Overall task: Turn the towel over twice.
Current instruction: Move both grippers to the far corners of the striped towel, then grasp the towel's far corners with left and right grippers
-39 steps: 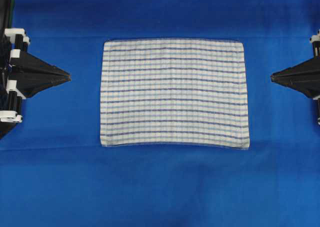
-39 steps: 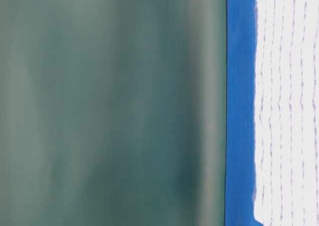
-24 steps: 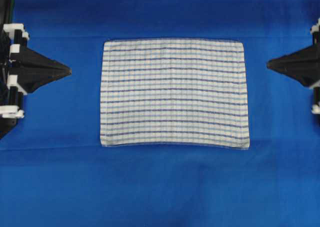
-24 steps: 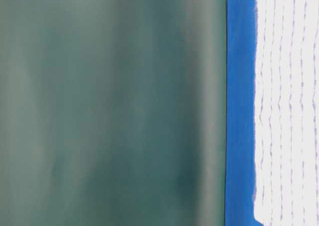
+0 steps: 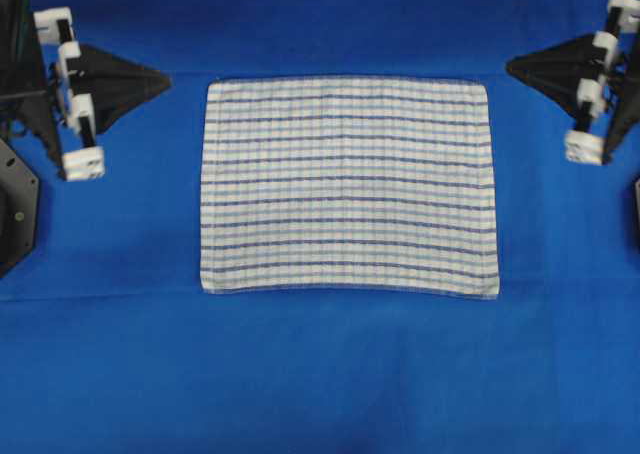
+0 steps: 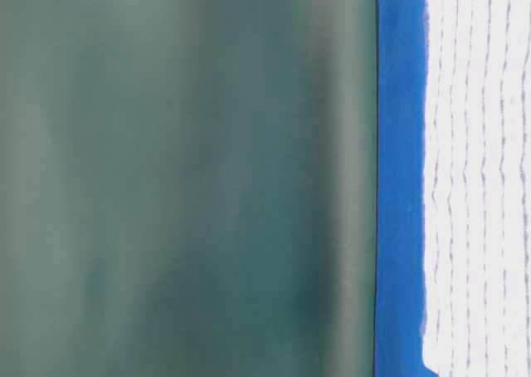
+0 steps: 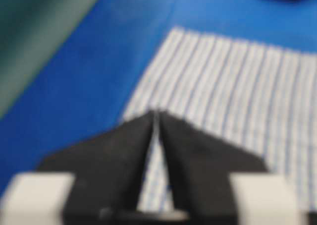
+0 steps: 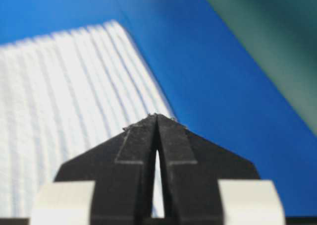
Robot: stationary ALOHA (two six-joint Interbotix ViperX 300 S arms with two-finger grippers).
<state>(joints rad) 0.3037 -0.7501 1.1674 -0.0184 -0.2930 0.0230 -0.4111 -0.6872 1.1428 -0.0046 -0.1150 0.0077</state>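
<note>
**Striped towel lies flat as two grippers are poised at its far corners**

A plain blue table covering (image 5: 320, 374) is spread across the whole work surface, with a dull green backdrop (image 6: 182, 178) seen beyond its edge in the table-level view. At the centre of the covering, the towel (image 5: 348, 186) is laid out flat and square, a white woven cloth crossed by thin dark-blue stripes, all four hemmed edges exposed and nothing resting on it. It is judged to be light, soft and limp: it can be expected to sag and fold under its own weight once lifted, and to drag a little on the cloth beneath. The two far corners are judged the best places to be pinched, one by each arm, so that the sheet can be carried over evenly.

The left gripper (image 5: 160, 77) is seen just off the towel's far left corner, apart from the cloth, its tip aimed towards it. The right gripper (image 5: 515, 68) is held likewise beside the far right corner, also clear of the fabric. In the wrist views both pairs of jaws are drawn nearly together, tips meeting with only a thin slit behind, and nothing is held in either. Neither turn appears to have been begun.
</note>
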